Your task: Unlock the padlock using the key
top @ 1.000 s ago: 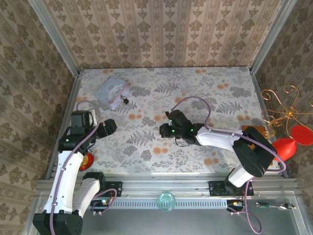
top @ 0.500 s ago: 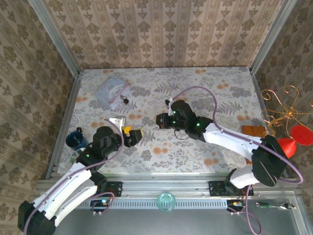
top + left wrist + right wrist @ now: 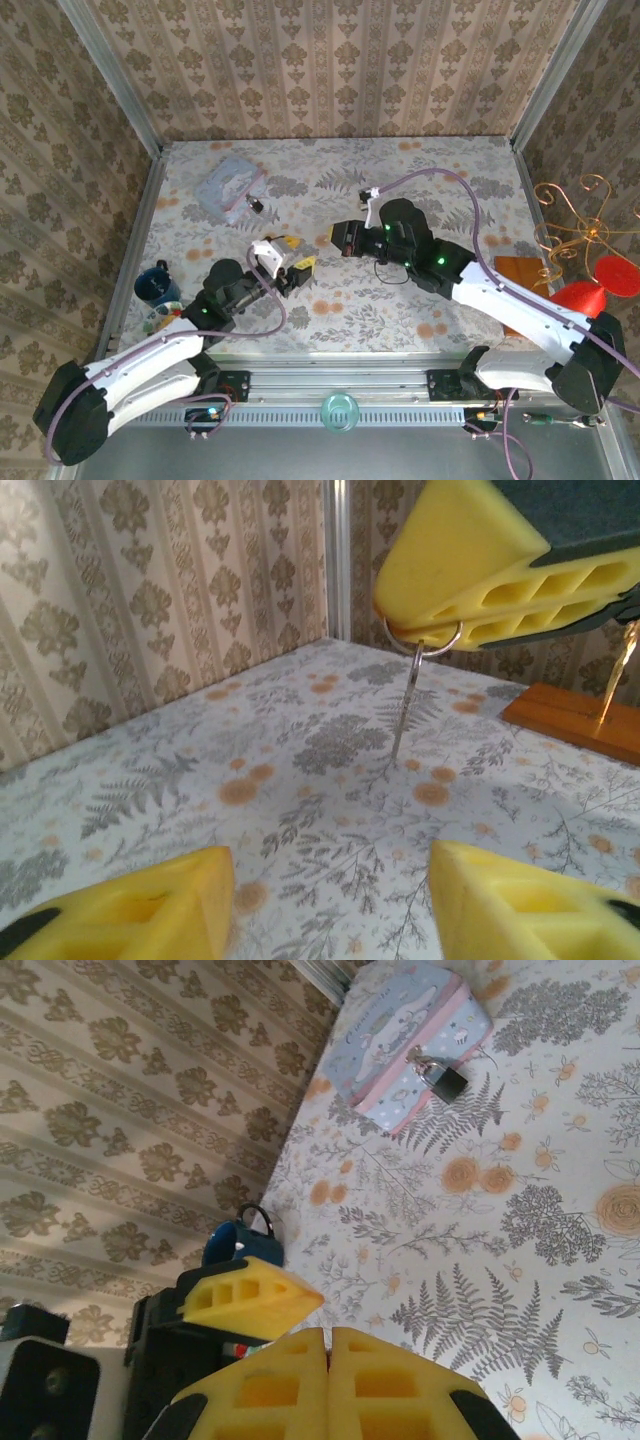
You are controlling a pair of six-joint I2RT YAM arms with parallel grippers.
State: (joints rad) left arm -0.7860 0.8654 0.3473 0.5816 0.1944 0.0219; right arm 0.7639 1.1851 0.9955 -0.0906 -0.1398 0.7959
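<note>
The padlock (image 3: 257, 205), dark-bodied with a thin silvery shackle, lies at the back left against a bluish pouch (image 3: 230, 184); the right wrist view has the padlock (image 3: 441, 1079) at the pouch's (image 3: 405, 1022) edge. My right gripper (image 3: 341, 238) hovers mid-table, shut (image 3: 328, 1358). In the left wrist view a small ring and the thin grey key (image 3: 405, 702) hang below the right gripper's yellow fingers (image 3: 470, 565). My left gripper (image 3: 294, 266) sits just left of it, facing it, open (image 3: 330, 880) with nothing between the pads.
A blue mug (image 3: 153, 285) stands near the left edge, behind the left arm. At the right edge are an orange wooden base (image 3: 516, 268) with a gold wire stand (image 3: 575, 225) and a red object (image 3: 588, 296). Patterned walls enclose the table.
The left arm has swung from the left edge toward the table's middle, its jaws narrowing. The right gripper has risen well up, staying shut.
</note>
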